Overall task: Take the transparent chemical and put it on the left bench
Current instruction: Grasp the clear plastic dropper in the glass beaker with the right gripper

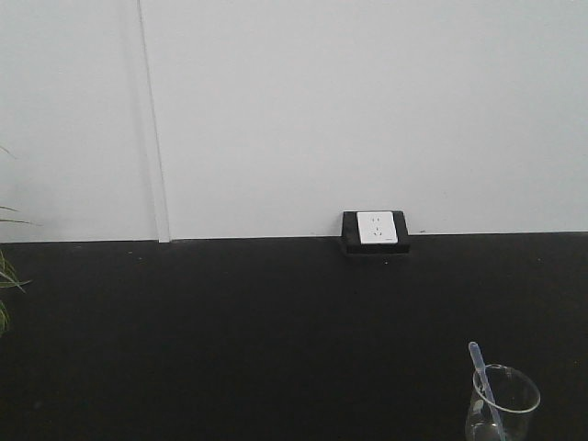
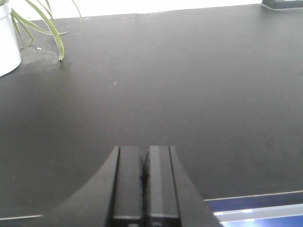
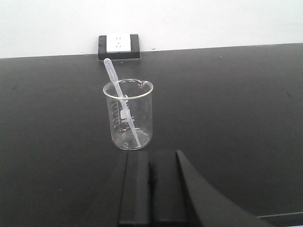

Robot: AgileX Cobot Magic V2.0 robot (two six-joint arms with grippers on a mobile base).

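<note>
The left gripper (image 2: 144, 152) was seen with fingers pressed together over bare benchtop (image 2: 189, 94), a plant (image 2: 7, 42) well off to its left. The pipette (image 3: 120, 99) was stood in a beaker (image 3: 144, 118), tip down, bulb leaned up-left toward the socket (image 3: 119, 44), just ahead of the right gripper (image 3: 151, 158), whose fingers were closed on nothing. Open benchtop was left either side.
</note>
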